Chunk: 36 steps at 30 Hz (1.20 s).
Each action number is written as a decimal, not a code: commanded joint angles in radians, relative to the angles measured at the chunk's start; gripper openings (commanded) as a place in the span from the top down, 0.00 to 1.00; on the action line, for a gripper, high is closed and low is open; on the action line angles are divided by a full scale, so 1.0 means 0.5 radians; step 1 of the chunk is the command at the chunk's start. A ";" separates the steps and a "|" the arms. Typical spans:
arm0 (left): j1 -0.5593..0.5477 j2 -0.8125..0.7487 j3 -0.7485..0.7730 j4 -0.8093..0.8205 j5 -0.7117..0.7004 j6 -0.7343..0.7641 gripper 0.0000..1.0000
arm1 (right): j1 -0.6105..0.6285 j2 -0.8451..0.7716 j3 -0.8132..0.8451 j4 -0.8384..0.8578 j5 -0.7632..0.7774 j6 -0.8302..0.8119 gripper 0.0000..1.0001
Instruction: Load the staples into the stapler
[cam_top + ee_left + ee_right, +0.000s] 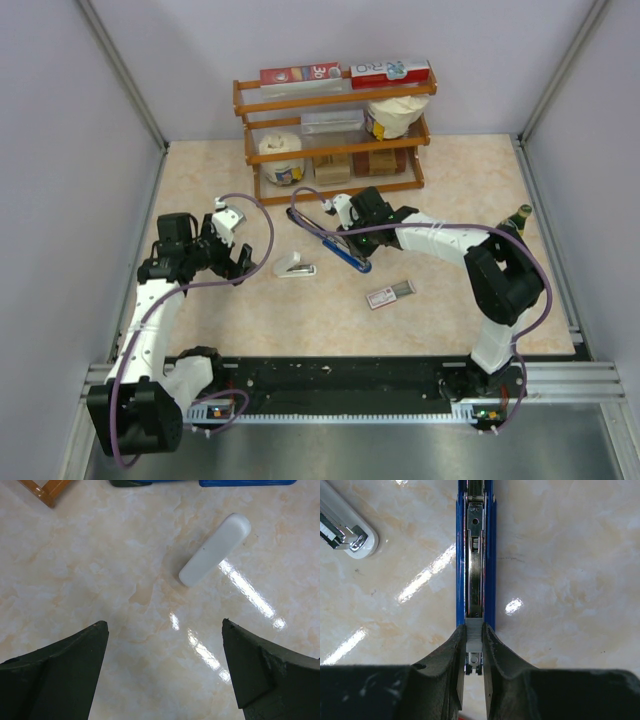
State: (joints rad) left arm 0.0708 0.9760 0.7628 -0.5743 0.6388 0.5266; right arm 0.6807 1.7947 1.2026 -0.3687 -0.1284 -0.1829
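The right gripper pinches the staple strip by its sides above the stapler; probably light, brittle. The left gripper hangs released

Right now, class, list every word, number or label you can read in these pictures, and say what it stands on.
"30": on the long red cardboard box atop the wooden rack.
The white-and-red cardboard box beside it: large lettering, too blurred to read.
The small red-and-white staple box on the table: print too small to read.
Both wrist views: no text.
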 commanded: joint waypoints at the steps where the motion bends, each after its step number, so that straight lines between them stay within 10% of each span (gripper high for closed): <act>1: 0.015 -0.007 -0.007 0.087 0.051 0.027 0.01 | 0.022 0.022 0.058 -0.033 -0.001 -0.024 0.82; 36: 0.015 0.164 0.299 0.102 -0.066 -0.032 0.01 | 0.001 -0.159 -0.043 -0.033 -0.117 -0.220 0.74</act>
State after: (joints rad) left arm 0.0715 1.0058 0.7956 -0.5686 0.6228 0.5213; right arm 0.6804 1.7813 1.1976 -0.3908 -0.1482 -0.2466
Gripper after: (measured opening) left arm 0.987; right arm 0.261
